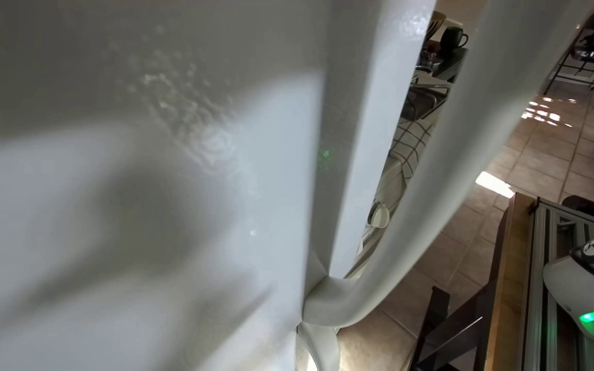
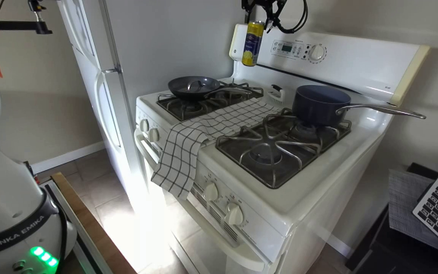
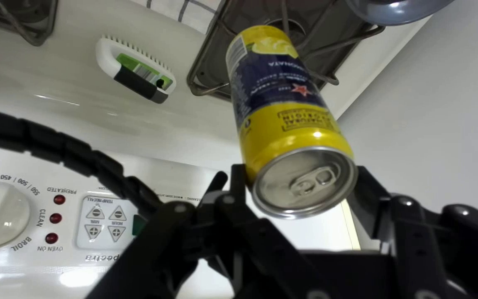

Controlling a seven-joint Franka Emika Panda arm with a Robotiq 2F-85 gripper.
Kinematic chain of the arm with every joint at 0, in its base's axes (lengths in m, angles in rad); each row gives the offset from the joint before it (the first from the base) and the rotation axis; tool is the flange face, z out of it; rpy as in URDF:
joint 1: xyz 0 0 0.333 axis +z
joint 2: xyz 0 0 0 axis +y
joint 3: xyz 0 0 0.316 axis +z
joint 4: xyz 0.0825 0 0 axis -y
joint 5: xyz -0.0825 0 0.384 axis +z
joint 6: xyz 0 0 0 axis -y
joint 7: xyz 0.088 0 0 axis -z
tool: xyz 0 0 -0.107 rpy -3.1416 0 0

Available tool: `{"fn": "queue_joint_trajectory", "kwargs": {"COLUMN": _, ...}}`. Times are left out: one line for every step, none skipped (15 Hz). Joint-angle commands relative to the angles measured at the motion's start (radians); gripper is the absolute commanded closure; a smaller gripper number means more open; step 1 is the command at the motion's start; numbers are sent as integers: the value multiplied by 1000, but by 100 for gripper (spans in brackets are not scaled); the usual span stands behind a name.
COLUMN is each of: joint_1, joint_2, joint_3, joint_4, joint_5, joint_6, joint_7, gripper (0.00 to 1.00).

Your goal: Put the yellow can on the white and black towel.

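Note:
The yellow can (image 2: 253, 43) with a dark blue band hangs near-upright, slightly tilted, in the air in front of the stove's back panel. In the wrist view the can (image 3: 280, 79) shows its pull-tab end towards the camera. My black gripper (image 3: 300, 178) is shut on the can near that end, a finger on each side. The gripper (image 2: 257, 19) also shows at the top of an exterior view. The white and black checked towel (image 2: 222, 123) lies across the stove's middle and hangs over its front. Parts of it show in the wrist view (image 3: 193, 12) and in an exterior view (image 1: 410, 141).
A dark skillet (image 2: 188, 89) stands on the back-left grate. A blue pot (image 2: 319, 104) with a long handle stands on the right grate (image 2: 276, 146). A white brush (image 2: 276, 95) lies behind the towel. The refrigerator (image 1: 256, 206) blocks much of an exterior view.

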Motion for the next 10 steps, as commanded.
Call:
{"fn": "queue_joint_trajectory", "kwargs": {"joint_1": 11, "joint_2": 9, "joint_3": -1, "joint_4": 5, "joint_5": -20, "joint_6": 4, "joint_7": 6, "gripper": 62}}
{"fn": "queue_joint_trajectory", "kwargs": {"joint_1": 27, "joint_2": 17, "joint_3": -2, "joint_4": 6, "joint_5": -48, "joint_6": 14, "joint_7": 20, "gripper": 62}}
{"fn": "queue_joint_trajectory", "kwargs": {"joint_1": 34, "joint_2": 21, "joint_3": 3, "joint_4": 0, "joint_5": -52, "joint_6": 13, "joint_7": 16, "gripper": 62}}
{"fn": "queue_joint_trajectory", "kwargs": {"joint_1": 48, "joint_2": 21, "joint_3": -4, "joint_4": -5, "joint_5": -89, "joint_6": 10, "joint_7": 29, "gripper": 62}}
{"fn": "queue_joint_trajectory", "kwargs": {"joint_1": 65, "joint_2": 15, "joint_3": -12, "joint_4": -26, "joint_5": -132, "joint_6": 24, "joint_7": 41, "gripper": 62}}
{"fn": "queue_joint_trajectory", "kwargs": {"joint_1": 73, "joint_2": 10, "joint_3": -14, "joint_4": -42, "joint_5": -154, "joint_6": 33, "joint_7": 49, "gripper": 62}}
{"fn": "queue_joint_trajectory", "kwargs": {"joint_1": 85, "joint_2": 2, "joint_3": -21, "joint_4": -62, "joint_5": -192, "joint_6": 54, "joint_7": 71, "gripper": 62}}
{"fn": "queue_joint_trajectory", "kwargs": {"joint_1": 91, "joint_2": -4, "joint_3": -27, "joint_4": -78, "joint_5": -217, "joint_6": 78, "joint_7": 93, "gripper": 62}}
{"fn": "queue_joint_trajectory", "kwargs": {"joint_1": 95, "joint_2": -12, "joint_3": -32, "joint_4": -100, "joint_5": -235, "joint_6": 112, "joint_7": 121, "gripper": 62}}
{"fn": "queue_joint_trajectory", "kwargs": {"joint_1": 99, "joint_2": -13, "joint_3": -33, "joint_4": -117, "joint_5": -242, "joint_6": 145, "joint_7": 142, "gripper": 62}}
